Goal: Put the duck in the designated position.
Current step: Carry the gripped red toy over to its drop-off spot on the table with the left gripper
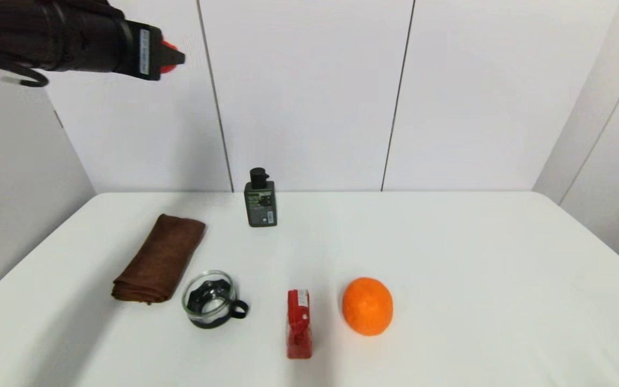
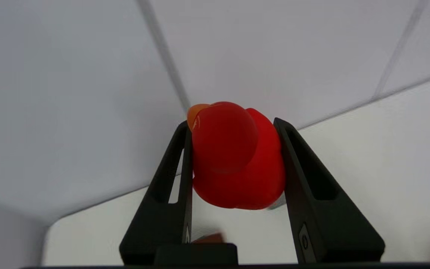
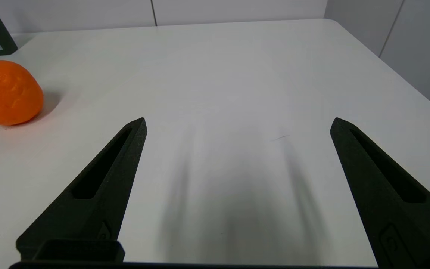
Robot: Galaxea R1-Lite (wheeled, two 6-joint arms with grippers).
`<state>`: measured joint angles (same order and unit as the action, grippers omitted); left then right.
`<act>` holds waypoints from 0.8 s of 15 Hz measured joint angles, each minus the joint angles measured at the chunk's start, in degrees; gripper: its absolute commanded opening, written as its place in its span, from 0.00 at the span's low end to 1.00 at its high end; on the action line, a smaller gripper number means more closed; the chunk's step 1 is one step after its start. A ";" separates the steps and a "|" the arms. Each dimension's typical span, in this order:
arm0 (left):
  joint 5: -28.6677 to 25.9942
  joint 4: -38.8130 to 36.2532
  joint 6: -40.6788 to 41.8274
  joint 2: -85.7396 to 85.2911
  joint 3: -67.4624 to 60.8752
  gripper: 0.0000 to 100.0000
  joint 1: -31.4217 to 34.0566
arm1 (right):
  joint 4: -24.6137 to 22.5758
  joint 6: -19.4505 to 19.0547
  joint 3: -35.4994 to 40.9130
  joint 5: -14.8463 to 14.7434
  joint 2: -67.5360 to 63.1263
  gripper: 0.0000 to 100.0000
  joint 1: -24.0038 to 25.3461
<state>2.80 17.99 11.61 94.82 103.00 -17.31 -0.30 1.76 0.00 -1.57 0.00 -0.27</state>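
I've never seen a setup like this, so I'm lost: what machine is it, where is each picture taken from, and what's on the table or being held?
It is a two-armed robot at a white table. The wide picture comes from a camera on its head, looking down. The other two come from cameras on its wrists, looking out between each arm's two black fingers.

The left gripper is raised high above the table's left side and is shut on a small red toy duck. The right gripper hangs open over bare table and holds nothing.

On the table lie a folded brown cloth, a glass cup, a dark bottle, a red packet and an orange.
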 measured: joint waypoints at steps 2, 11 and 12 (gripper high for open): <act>0.22 0.57 0.79 -3.15 -2.01 0.00 5.05 | 0.00 0.00 0.00 0.01 0.00 1.00 0.02; -1.24 -0.39 4.32 -13.51 -20.55 0.00 22.56 | -0.02 0.04 0.00 0.01 0.00 1.00 0.02; -2.17 -1.02 4.24 -14.14 -23.34 0.00 22.89 | -0.02 0.11 0.00 0.01 0.00 1.00 0.02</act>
<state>0.63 16.97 15.85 80.68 79.65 5.58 -0.33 1.87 0.00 -1.56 0.00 -0.24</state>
